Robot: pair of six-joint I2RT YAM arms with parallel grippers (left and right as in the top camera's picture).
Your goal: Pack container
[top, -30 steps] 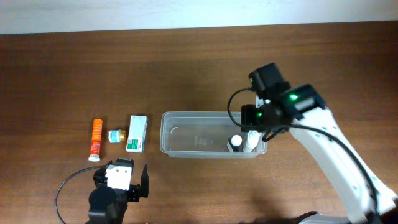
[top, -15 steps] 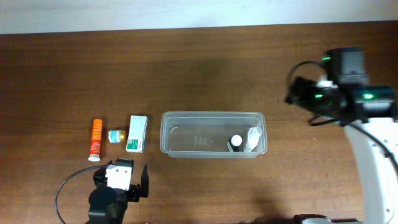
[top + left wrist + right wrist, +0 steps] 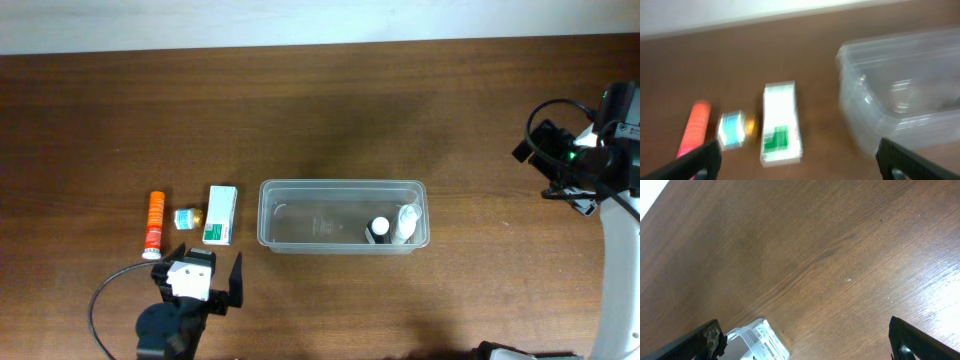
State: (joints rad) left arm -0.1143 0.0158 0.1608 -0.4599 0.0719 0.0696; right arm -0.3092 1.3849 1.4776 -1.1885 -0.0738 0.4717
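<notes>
**Two bottles in, three items out, both jaws empty**

The container [image 3: 310, 222] sat mid-table [image 3: 320, 90], long side running left to right, open top up. At its right end a white-capped black bottle [image 3: 378, 230] and a white bottle [image 3: 405, 222] stood upright, just beside each other and near the right wall. The rest of the floor was bare. My read: you filled from that end to keep room for the remaining items.

Three things lay in a row left of the container, none touching it. The carton [image 3: 220, 214] was nearest, a small blue-labelled bottle [image 3: 185, 218] was just beside it, and an orange tube [image 3: 154, 224] was furthest out. So the packing was partway, by my count.

Your left arm [image 3: 165, 325] hung at the near edge, just below that row. The left jaws were spread wide and held nothing. The left wrist view was blurred, but the carton [image 3: 781, 125] sat between the fingertips. The tube [image 3: 696, 127] and blue-labelled bottle [image 3: 731, 130] lay off to one side, and the container wall [image 3: 900, 100] to the other. It looked like you had lined up on the carton as the next pick, but that is a guess.

Your right arm [image 3: 620, 230] sat well off to the right, apart from the container. The right jaws were wide open and empty too. Its wrist view showed bare table and only a container corner [image 3: 757, 341] at the bottom edge. It was probably placed there to stay out of the left arm's path to the container.
</notes>
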